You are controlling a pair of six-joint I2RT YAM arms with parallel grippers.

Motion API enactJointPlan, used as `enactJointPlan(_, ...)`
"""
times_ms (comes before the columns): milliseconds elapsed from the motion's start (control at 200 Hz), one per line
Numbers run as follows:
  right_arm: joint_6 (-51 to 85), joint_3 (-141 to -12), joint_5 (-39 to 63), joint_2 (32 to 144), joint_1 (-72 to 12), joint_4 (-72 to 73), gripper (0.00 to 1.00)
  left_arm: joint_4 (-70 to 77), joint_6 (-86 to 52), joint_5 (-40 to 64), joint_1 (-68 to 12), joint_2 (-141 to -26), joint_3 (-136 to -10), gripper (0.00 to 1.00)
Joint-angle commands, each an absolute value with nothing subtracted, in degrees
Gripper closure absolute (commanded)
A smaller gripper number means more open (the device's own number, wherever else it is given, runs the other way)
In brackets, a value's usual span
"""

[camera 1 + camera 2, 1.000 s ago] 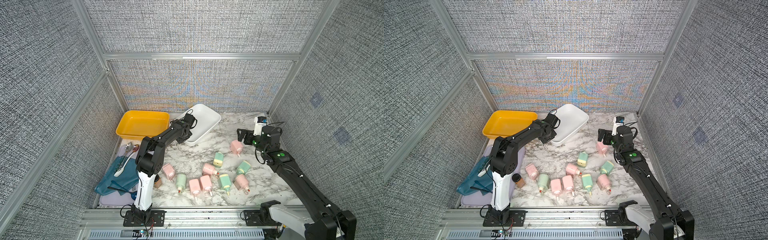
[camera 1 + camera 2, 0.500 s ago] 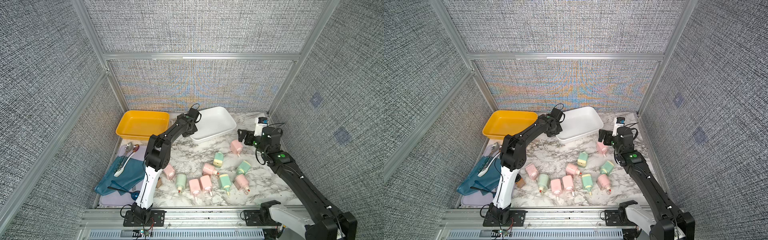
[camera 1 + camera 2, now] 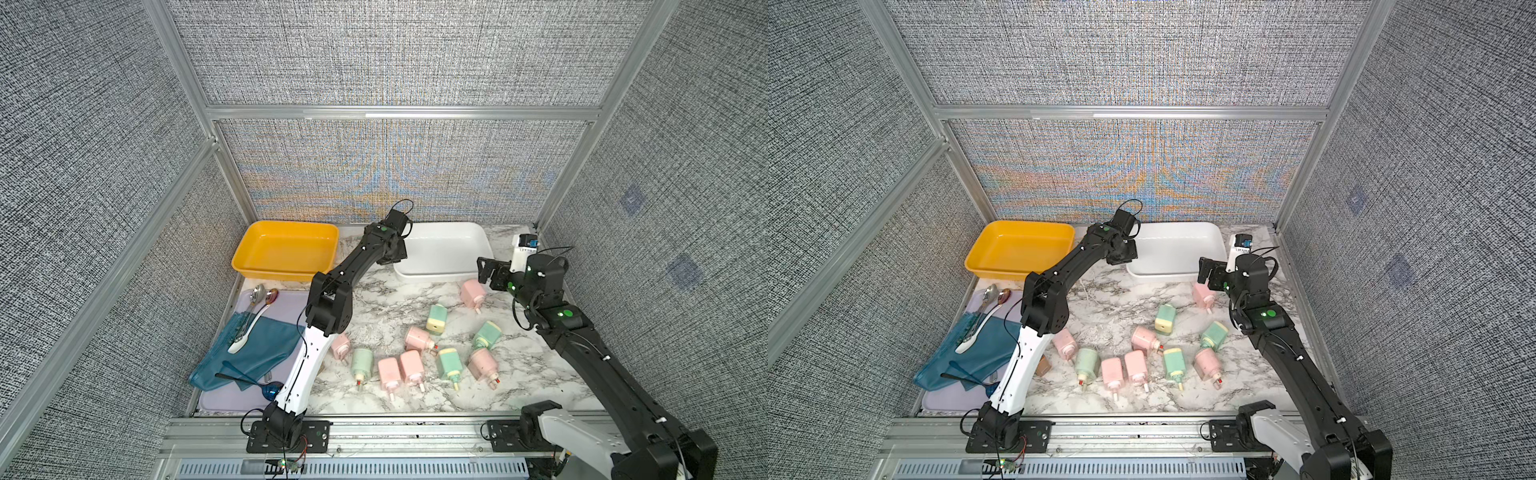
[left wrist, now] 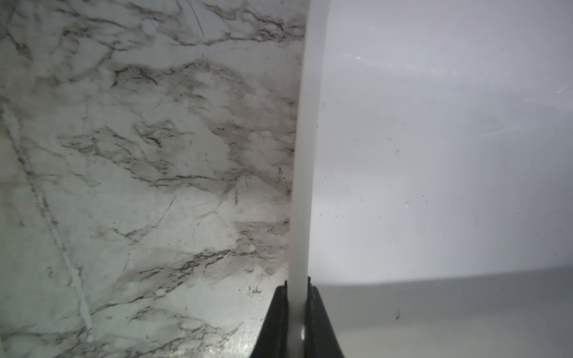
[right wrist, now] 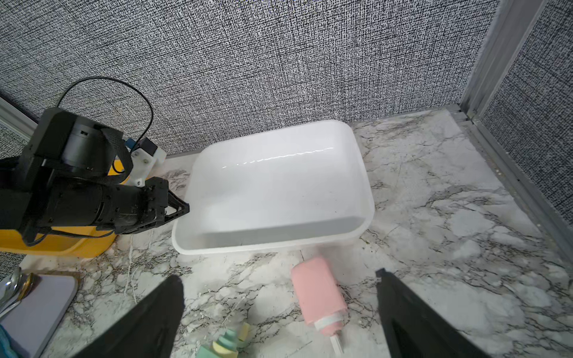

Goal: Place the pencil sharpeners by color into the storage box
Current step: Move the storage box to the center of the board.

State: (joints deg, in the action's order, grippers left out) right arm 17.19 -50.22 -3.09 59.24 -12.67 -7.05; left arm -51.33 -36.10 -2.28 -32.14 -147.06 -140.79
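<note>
White storage box (image 5: 266, 245) clamped in your left end effector (image 5: 182, 209); right end effector (image 5: 277, 276) apart, so centre over two-o'clock pink sharpener (image 5: 317, 291).

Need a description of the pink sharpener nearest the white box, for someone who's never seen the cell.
Find the white storage box at the back of the marble table, right of the yellow box. Just in front of its near right corner lies a pink sharpener, by the open right end effector. It alone sits apart from the cluster nearer the front.
</note>
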Motion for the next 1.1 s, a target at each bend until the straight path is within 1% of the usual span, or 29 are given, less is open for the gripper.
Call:
enactJointPlan(0,17.88,-50.76,-3.87,58.46,-12.66,-6.86,0.01,-52.47,-32.17,-0.99,-32.34,-149.67,-144.12,1.0)
enactJointPlan(120,18.28,-49.63,-3.93,57.27,-12.67,-6.39,0.01,-52.3,-29.44,-0.19,-32.87,-151.9,-148.22,1.0)
enactJointPlan(200,18.11,-49.18,-4.1,56.64,-12.66,-6.52,0.01,-51.56,-28.47,1.19,-33.27,-152.23,-148.81,1.0)
enactJointPlan(651,18.53,-48.56,-5.1,54.71,-12.7,-7.48,0.01,-50.27,-33.54,3.54,-34.9,-153.57,-149.24,1.0)
enactJointPlan(801,19.15,-48.73,-5.09,54.78,-12.67,-7.6,0.01,-50.27,-34.5,4.45,-35.5,-153.5,-149.16,0.94)
enactJointPlan(1066,20.12,-49.28,-4.86,54.83,-12.66,-7.69,0.01,-50.45,-37.05,5.34,-36.43,-153.89,-148.91,0.94)
enactJointPlan(1096,20.26,-49.37,-4.83,54.78,-12.66,-7.72,0.01,-50.53,-36.97,5.28,-36.5,-153.81,-148.89,0.93)
